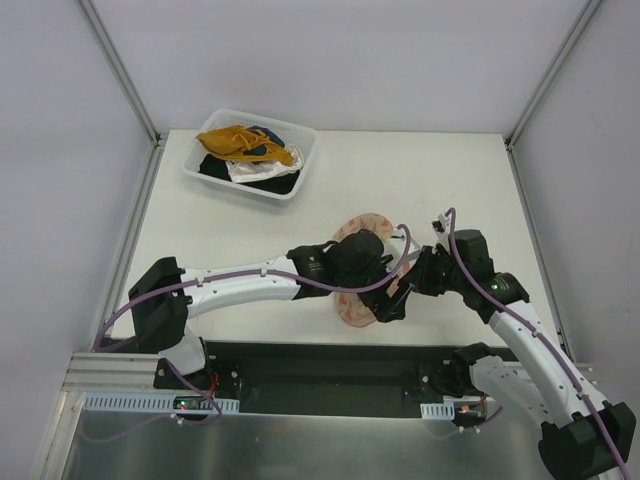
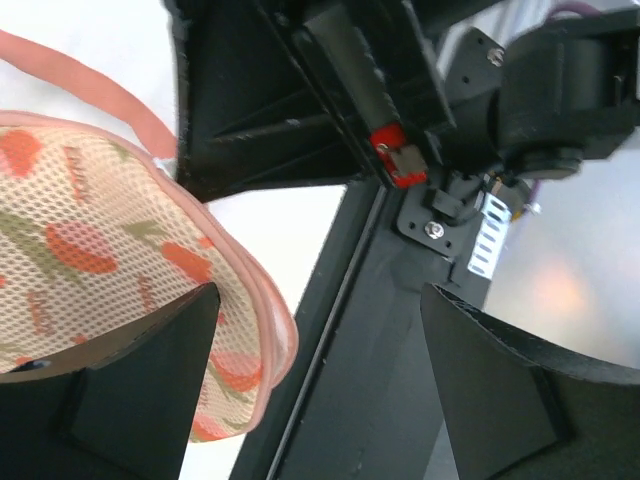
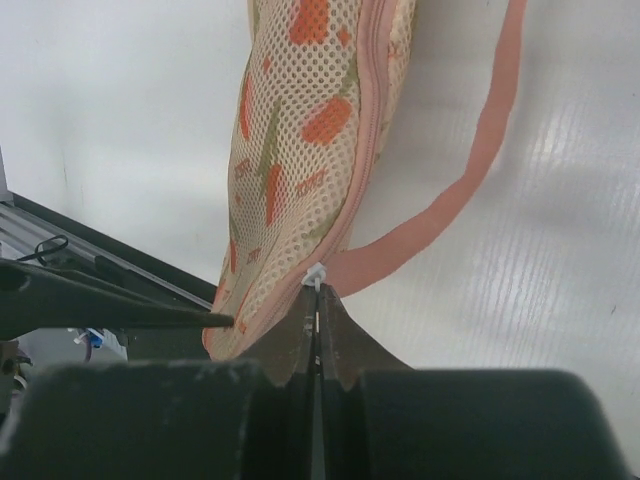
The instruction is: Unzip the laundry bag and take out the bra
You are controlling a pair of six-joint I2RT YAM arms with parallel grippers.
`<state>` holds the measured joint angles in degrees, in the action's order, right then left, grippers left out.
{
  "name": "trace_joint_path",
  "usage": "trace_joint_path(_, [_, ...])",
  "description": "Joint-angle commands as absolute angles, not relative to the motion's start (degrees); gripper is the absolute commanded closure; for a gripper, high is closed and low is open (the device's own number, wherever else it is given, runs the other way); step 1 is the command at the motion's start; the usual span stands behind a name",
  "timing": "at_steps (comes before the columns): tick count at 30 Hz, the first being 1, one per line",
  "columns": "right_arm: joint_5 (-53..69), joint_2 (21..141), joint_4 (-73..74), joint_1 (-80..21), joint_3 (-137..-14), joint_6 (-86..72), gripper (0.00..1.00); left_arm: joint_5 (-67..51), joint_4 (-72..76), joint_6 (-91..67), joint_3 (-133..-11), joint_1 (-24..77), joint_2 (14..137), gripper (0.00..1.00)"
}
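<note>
Zipper pull, apparently, sits clenched in the right gripper for unzipping the laundry bag; left gripper gapes alongside, grasping nothing.

White table.
Clear plastic clothes bin at 11 o'clock; pale pink mesh laundry bag near the centre, slightly right.

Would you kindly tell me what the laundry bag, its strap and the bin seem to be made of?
Laundry bag: soft matte mesh, likely synthetic; tiny open holes show across its printed skin. Strap: flat pink fabric tape, probably woven; it lies limp and curved. Bin: pale translucent plastic, seemingly; clothes show dimly through its wall.
</note>
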<state>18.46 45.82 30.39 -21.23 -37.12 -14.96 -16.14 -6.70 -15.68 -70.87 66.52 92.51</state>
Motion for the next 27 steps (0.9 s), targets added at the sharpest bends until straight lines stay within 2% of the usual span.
trace_joint_path(1, [18.1, 45.7, 30.1, -22.0, -39.9, -16.7, 0.99, -2.9, -6.4, -17.4, -73.7, 67.8, 93.5, 0.19])
trace_joint_path(8, [18.1, 45.4, 30.1, -22.1, -40.3, -16.6, 0.99, 9.5, -6.4, -15.5, -74.5, 70.6, 95.5, 0.25])
trace_joint_path(11, [18.2, 45.4, 30.1, -22.1, -40.9, -16.7, 0.99, 10.5, -6.5, -14.2, -75.4, 71.0, 97.0, 0.27])
trace_joint_path(14, [17.9, 45.4, 30.2, -22.1, -41.2, -16.9, 0.99, 9.8, -6.4, -14.0, -76.0, 71.1, 98.1, 0.34])
trace_joint_path(16, [17.5, 45.5, 30.4, -22.1, -41.6, -16.6, 0.99, 10.0, -6.5, -14.1, -75.9, 71.1, 98.1, 0.51])
trace_joint_path(17, [16.5, 45.5, 31.0, -22.1, -41.7, -16.4, 0.99, 10.1, -6.4, -13.9, -75.5, 71.1, 97.5, 0.66])
trace_joint_path(18, [16.2, 45.6, 31.2, -22.1, -41.8, -15.9, 0.99, 10.1, -6.5, -13.5, -75.2, 71.1, 97.1, 0.95])
trace_joint_path(19, [15.8, 45.8, 31.4, -22.1, -42.3, -15.6, 0.99, 9.9, -6.5, -13.2, -74.8, 71.1, 96.7, 1.0])
trace_joint_path(27, [11.7, 51.3, 30.7, -18.5, -45.4, -10.6, 0.99, 9.2, -5.1, -9.1, -65.6, 70.8, 87.2, 1.0])
